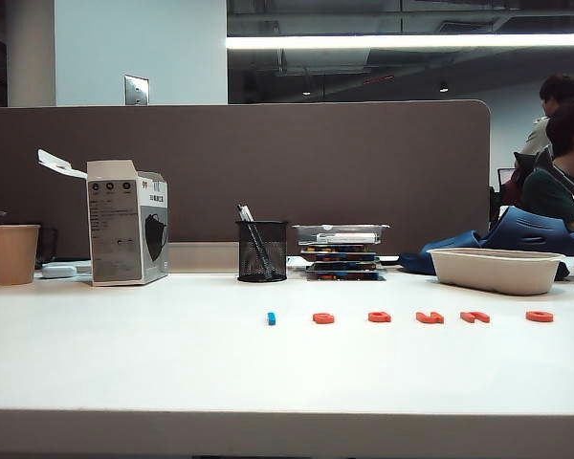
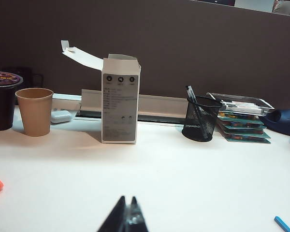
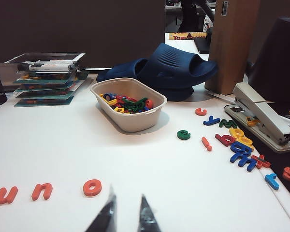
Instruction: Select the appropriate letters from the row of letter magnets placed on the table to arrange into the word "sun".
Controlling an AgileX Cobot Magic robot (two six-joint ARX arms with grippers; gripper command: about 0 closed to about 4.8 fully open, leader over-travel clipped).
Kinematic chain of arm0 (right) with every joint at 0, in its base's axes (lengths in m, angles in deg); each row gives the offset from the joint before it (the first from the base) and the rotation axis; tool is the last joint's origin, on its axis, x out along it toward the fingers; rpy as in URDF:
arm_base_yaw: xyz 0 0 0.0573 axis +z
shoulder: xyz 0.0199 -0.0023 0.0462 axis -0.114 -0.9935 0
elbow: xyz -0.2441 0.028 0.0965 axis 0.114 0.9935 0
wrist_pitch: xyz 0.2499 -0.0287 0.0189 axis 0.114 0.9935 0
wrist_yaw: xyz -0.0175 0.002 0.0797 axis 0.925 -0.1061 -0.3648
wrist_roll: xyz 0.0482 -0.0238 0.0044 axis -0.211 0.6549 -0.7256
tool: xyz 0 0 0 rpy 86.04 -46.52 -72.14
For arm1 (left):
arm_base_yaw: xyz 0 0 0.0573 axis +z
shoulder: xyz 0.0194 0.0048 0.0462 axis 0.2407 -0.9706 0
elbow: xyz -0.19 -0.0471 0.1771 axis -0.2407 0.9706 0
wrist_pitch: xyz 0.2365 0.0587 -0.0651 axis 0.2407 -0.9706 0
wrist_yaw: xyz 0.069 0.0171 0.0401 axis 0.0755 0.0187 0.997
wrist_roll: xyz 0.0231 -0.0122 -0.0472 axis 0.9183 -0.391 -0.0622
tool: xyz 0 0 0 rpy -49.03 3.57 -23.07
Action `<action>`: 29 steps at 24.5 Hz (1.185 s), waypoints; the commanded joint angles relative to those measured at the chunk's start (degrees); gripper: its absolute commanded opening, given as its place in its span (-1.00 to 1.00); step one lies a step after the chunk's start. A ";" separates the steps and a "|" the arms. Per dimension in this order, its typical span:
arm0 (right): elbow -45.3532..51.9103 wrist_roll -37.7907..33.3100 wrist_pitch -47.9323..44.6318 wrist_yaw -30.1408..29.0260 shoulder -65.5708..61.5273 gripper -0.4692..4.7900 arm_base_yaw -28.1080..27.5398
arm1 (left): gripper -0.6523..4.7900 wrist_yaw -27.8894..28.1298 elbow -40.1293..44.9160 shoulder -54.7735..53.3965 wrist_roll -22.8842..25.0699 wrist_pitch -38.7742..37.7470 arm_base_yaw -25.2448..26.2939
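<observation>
White table (image 1: 124,373), partition panel (image 1: 364,163) along its far edge. Neither arm shows in the exterior view; the grippers appear only in their own wrist views.

Row of letter magnets (image 1: 430,316): five orange-red pieces in a line parallel to the near edge, right of the table's middle, well back from that edge and evenly spaced, none touching. From the right wrist view three of them read clearly: "u" (image 3: 6,195), "n" (image 3: 41,191), "o" (image 3: 92,187). The other two shapes are too small to read in the exterior view. A small blue piece (image 1: 271,317) lies at the left end of the line, apart from the nearest red letter.

Left gripper (image 2: 127,215): well above the bare table, towards the left side, fingertips pressed together, nothing between them. Facing it, a paper cup (image 2: 34,111) and an opened white carton (image 2: 119,100) near the far edge.

Right gripper (image 3: 125,212): well above the table near the right end of the row, jaws a narrow gap apart, holding nothing.

Along the far edge: mesh pen holder (image 1: 262,251), stacked trays (image 1: 342,251). Pale oval tub (image 3: 128,104) of mixed coloured letters towards the far right corner; more loose letters and a stapler (image 3: 263,115) by the right edge.
</observation>
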 commanded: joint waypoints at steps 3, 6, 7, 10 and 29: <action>0.31 0.13 -1.14 0.02 0.72 -0.60 0.11 | -0.78 -0.33 -0.28 0.00 0.00 0.72 0.02; 0.31 0.13 -1.11 0.02 0.72 -0.60 0.11 | -0.78 -0.33 -0.28 0.00 0.00 0.74 0.02; 0.31 0.15 -1.14 0.02 0.72 -0.60 0.11 | -0.78 -0.33 -0.28 0.00 0.00 0.74 0.02; 0.31 0.13 -1.14 0.02 0.72 -0.60 0.11 | -0.78 -0.35 -0.42 0.00 0.00 0.76 0.02; 0.31 0.13 -2.69 0.04 0.72 -0.60 0.09 | -0.78 -22.86 -39.52 -7.30 0.24 -38.73 -0.02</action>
